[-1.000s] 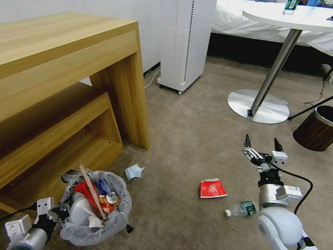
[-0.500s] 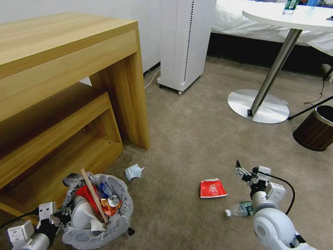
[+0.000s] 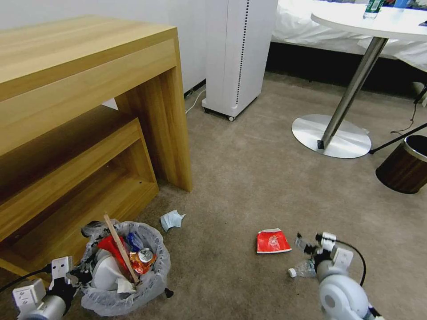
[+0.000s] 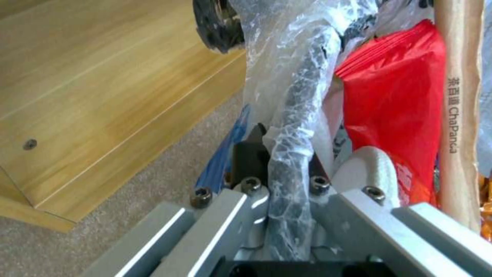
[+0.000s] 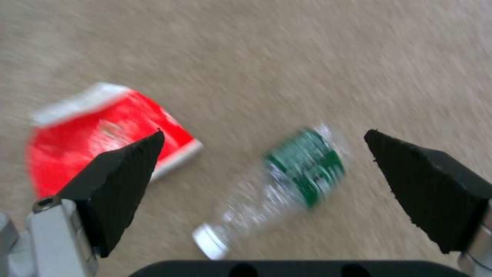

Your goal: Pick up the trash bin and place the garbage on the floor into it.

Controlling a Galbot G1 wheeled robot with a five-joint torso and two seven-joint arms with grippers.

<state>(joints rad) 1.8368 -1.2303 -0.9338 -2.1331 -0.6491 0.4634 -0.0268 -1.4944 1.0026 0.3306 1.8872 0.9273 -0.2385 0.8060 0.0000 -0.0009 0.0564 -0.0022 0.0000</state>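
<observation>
Where the beige carpet (image 3: 249,178) meets a wooden desk (image 3: 89,89), my head view shows a white cabinet (image 3: 238,53), one round table (image 3: 378,22) on a steel foot, and one brown bin (image 3: 407,164) at right. One black bin (image 3: 126,271) with a plastic liner stands upright before the desk, holding a stick that leans up and leftward. My left gripper (image 3: 73,278) is at its rim. Three pieces lie loose: one mask (image 3: 171,220), one red wrapper (image 3: 272,241), one bottle (image 3: 304,268) lying on its side, cap toward my left. My right gripper (image 3: 307,244) is low over the bottle.

Left wrist view: my left gripper (image 4: 287,169) is clamped on the bin rim (image 4: 292,146) and liner; a red wrapper (image 4: 394,92) and the stick (image 4: 456,107) are inside.

Right wrist view: my right gripper (image 5: 266,169) is spread wide and grips nothing, its two fingers (image 5: 118,181) either side of the bottle (image 5: 276,188), whose long axis runs slantwise between them; the red wrapper (image 5: 97,134) lies just beside it.
</observation>
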